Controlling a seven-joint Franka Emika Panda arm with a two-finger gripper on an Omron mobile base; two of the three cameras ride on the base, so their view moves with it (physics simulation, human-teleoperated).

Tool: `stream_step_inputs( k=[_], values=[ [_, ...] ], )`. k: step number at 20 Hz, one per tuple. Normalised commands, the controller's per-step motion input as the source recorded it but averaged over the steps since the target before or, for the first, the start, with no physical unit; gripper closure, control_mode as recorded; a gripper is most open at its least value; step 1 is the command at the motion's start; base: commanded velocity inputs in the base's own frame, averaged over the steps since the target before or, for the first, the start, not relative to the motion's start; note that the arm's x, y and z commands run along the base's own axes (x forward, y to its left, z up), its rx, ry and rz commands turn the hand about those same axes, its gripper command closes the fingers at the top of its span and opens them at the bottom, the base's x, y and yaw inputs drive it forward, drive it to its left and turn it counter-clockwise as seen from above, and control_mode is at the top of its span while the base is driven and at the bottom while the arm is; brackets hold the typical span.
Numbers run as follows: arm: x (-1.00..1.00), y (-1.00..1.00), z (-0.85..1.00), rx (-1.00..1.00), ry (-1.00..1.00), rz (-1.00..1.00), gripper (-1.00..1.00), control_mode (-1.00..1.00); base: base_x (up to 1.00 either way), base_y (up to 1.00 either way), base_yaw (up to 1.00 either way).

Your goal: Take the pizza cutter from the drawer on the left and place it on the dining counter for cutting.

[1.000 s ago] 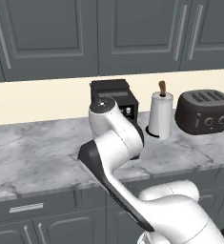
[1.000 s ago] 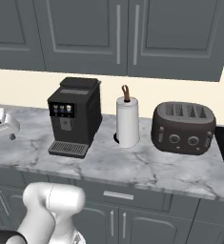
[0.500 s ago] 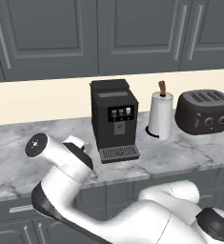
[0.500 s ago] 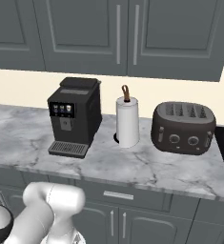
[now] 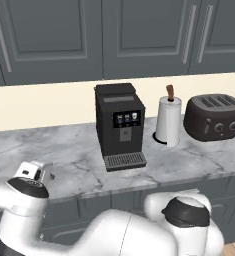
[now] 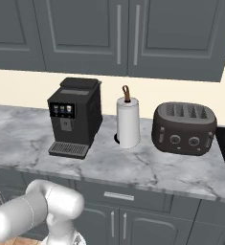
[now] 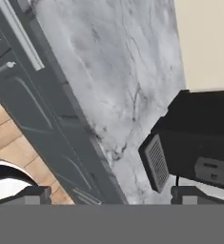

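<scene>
My gripper (image 7: 113, 193) is open with nothing between its fingers, and it hangs over the front edge of a marble worktop (image 7: 118, 71). In the left base view the gripper (image 5: 43, 175) sits low at the far left, just above that edge. The drawer (image 7: 19, 34) is shut below the edge at the upper left of the hand view, its silver bar handle catching the light. The pizza cutter is hidden. The dining counter is out of view.
A black coffee machine (image 5: 119, 125) stands on the worktop right of my hand, and its drip tray (image 7: 156, 162) is close to one fingertip. Further right are a paper towel roll (image 5: 168, 120) and a dark toaster (image 5: 214, 117). Dark grey cabinet doors (image 7: 42, 124) and wooden floor (image 7: 8, 138) lie below.
The arm has swung from upright in front of the coffee machine down and to the left. The gripper stayed open.
</scene>
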Motion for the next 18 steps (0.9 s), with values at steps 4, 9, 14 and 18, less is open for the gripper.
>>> stream_step_inputs(
  k=[4, 9, 14, 18],
  values=[
    [0.0, 0.3, -0.61, -0.13, -0.09, 0.37, -1.0, -1.0, 0.0, 0.0, 0.0],
    [0.0, 0.04, -0.66, -0.09, -0.17, 0.34, -1.0, -1.0, 0.0, 0.0, 0.0],
    [0.05, 0.0, -0.76, -0.04, -0.2, 0.29, -1.0, -1.0, 0.0, 0.0, 0.0],
    [0.01, 0.0, -0.72, 0.0, -0.22, 0.24, -1.0, -1.0, 0.0, 0.0, 0.0]
  ],
)
